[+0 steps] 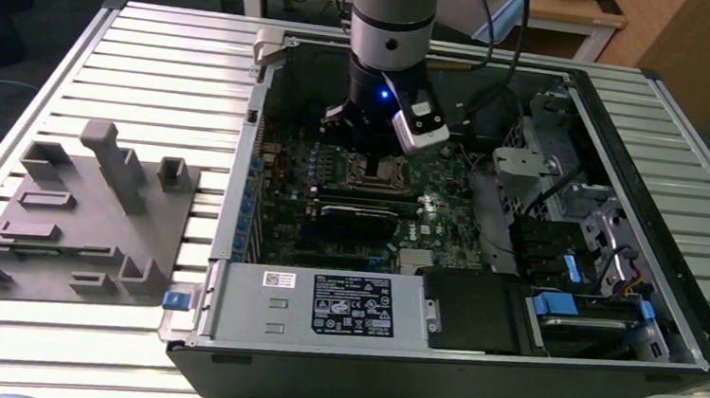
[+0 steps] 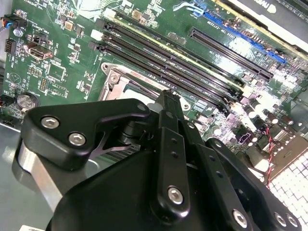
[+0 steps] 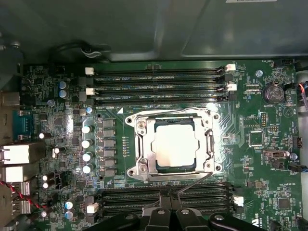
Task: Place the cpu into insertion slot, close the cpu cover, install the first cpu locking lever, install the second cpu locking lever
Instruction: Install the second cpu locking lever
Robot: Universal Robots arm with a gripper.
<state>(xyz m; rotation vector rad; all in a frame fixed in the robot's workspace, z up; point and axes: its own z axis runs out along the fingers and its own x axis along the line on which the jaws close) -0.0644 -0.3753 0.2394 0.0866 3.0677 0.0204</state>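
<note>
The cpu (image 3: 176, 145) sits in the insertion slot (image 3: 144, 126) under the closed cpu cover (image 3: 146, 153); the gripper (image 3: 169, 204), fingers together, hangs beside it; board lettering is partly readable

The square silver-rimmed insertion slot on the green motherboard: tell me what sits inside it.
Inside the silver-rimmed insertion slot lies the flat square grey-topped cpu, framed by the thin silvery cpu cover. The slot's contacts beneath the chip are hidden.
</note>
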